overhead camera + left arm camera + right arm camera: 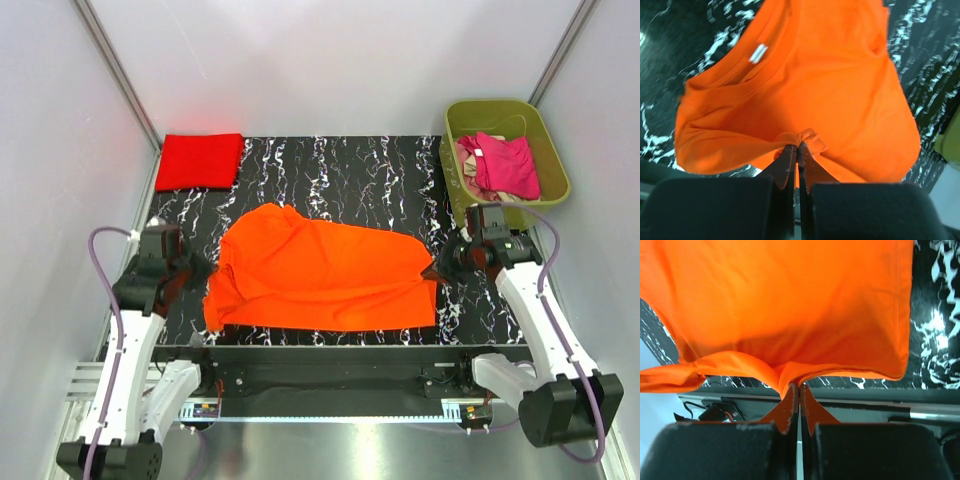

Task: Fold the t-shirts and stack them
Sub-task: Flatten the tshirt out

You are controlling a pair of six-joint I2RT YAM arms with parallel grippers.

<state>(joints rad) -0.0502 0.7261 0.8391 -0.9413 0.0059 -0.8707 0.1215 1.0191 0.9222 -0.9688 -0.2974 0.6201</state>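
The orange t-shirt (320, 275) is being held up over the near middle of the counter (380, 180), stretched sideways between the two arms. Its collar end is pointing left, where the left wrist view is showing the white neck label (758, 53).

The left tool (798, 145) is pinching a small pucker of cloth at the shirt's left edge, its jaws closed to a sliver on the fabric. The right tool (799, 386) is gripping the opposite hem edge the same way, jaws pressed together on a thin fold.

The cloth is looking light, soft and limp, so it is probably sagging and wrinkling wherever it is not being pulled taut. A pinch this shallow could be slipping free under a hard tug. Taking hold at hems, seams or shoulder corners, where the fabric is doubled, seems safest.

Further out, a red t-shirt (200, 160) is sitting folded at the far left corner, well apart from the orange one. At the far right, an olive-green tub (548, 150) is holding a magenta t-shirt (505, 165) lying over some beige cloth (468, 175).
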